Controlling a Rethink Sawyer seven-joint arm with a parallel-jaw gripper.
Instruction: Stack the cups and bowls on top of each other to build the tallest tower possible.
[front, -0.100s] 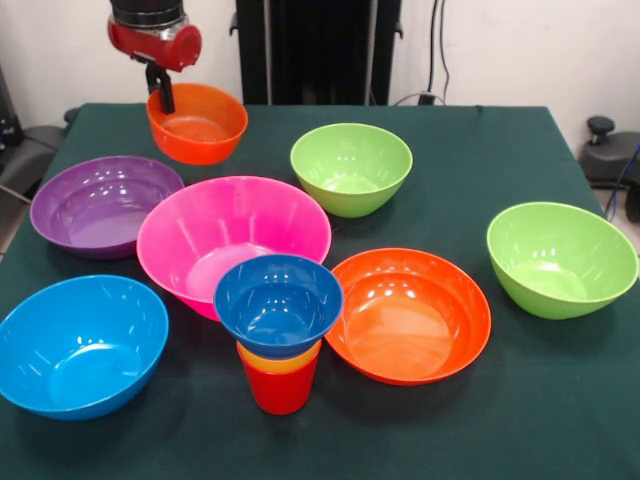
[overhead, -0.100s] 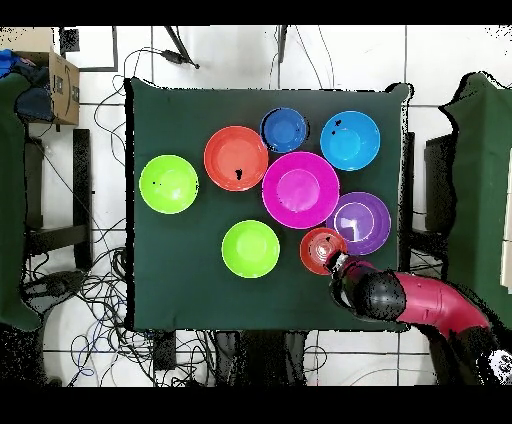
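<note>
Red cup (front, -0.100s: 279, 388), orange cup, blue bowl (front, -0.100s: 278, 303) stacked — 6 o'clock; gripper (front, -0.100s: 160, 90) clamped on small orange bowl's (front, -0.100s: 200, 125) rim — 11 o'clock.

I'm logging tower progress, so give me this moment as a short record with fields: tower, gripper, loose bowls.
tower: small blue bowl on orange cup nested in red cup, standing upright at the table's front
gripper: gripper at the rim of the small orange-red bowl, which looks lifted and tilted
loose bowls: purple, pink, light blue, large orange-red, two lime green
</note>
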